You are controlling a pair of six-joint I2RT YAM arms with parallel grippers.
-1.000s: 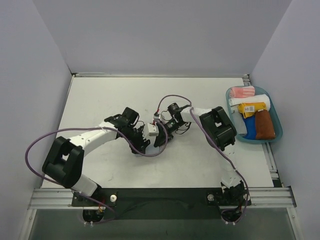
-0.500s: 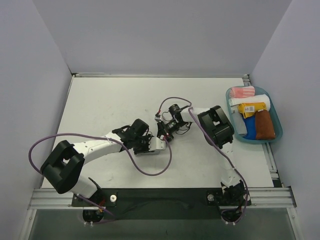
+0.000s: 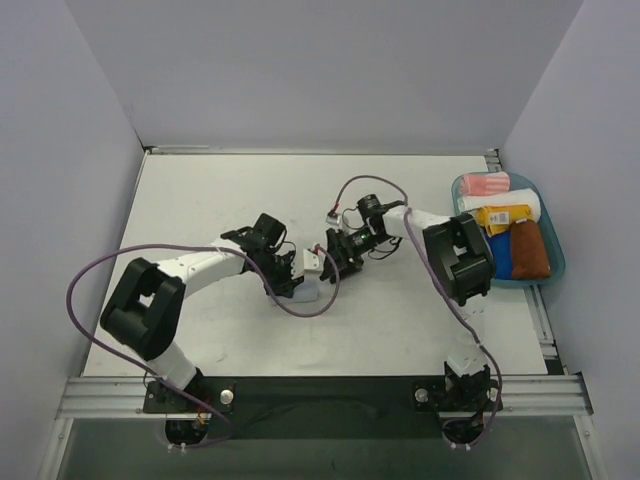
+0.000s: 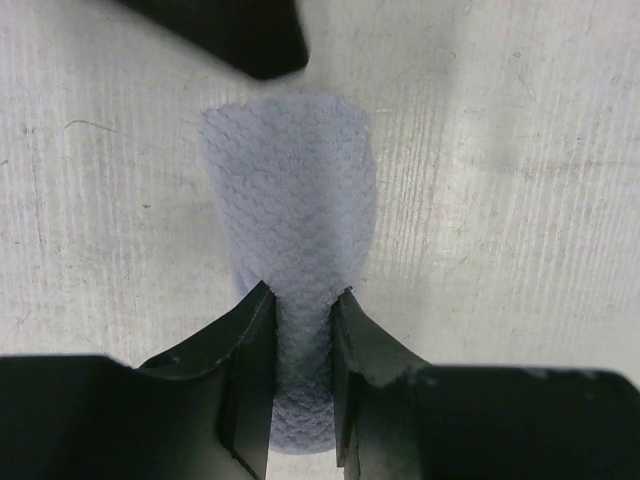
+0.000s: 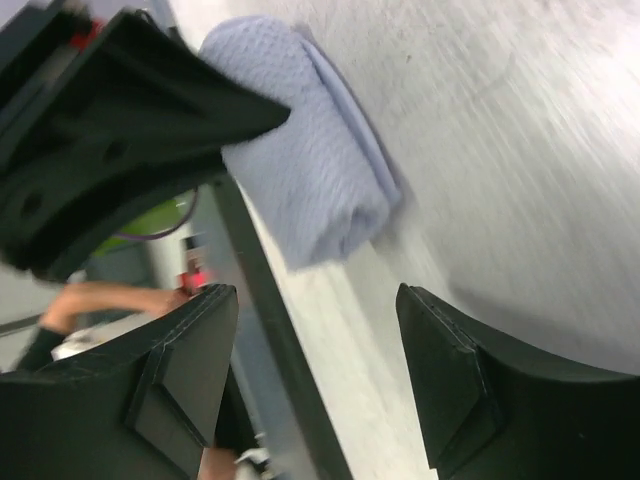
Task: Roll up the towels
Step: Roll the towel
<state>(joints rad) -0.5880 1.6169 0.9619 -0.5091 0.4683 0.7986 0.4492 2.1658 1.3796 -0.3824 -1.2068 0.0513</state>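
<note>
**Fig. 1.** Risks at the roll of the light-blue towel.

The light-blue towel (image 4: 290, 190) lies as a short, loose roll on the desk (image 3: 200, 200), near its middle and a little toward the near edge. The left gripper (image 4: 302, 295) pinches 1 end of the roll, its 2 fingers pressed into the cloth. The right gripper (image 5: 315, 295) is spread wide with nothing between its fingers, and sits just beside the roll's other end. The rust-brown towel (image 3: 530, 250) lies in the tray (image 3: 556, 268) at the right edge.

Likely hazards:
1. Only 1 end is held, so the free end can probably spring open once the pinch lets go. The right wrist view shows an outer layer standing slightly proud of the roll.
2. A pull by the left gripper would likely drag or stretch the roll rather than tighten it.
3. The 2 grippers are very close, and a finger of the right one shows at the top of the left wrist view. A small sideways move could knock them together or catch a cable.
</note>
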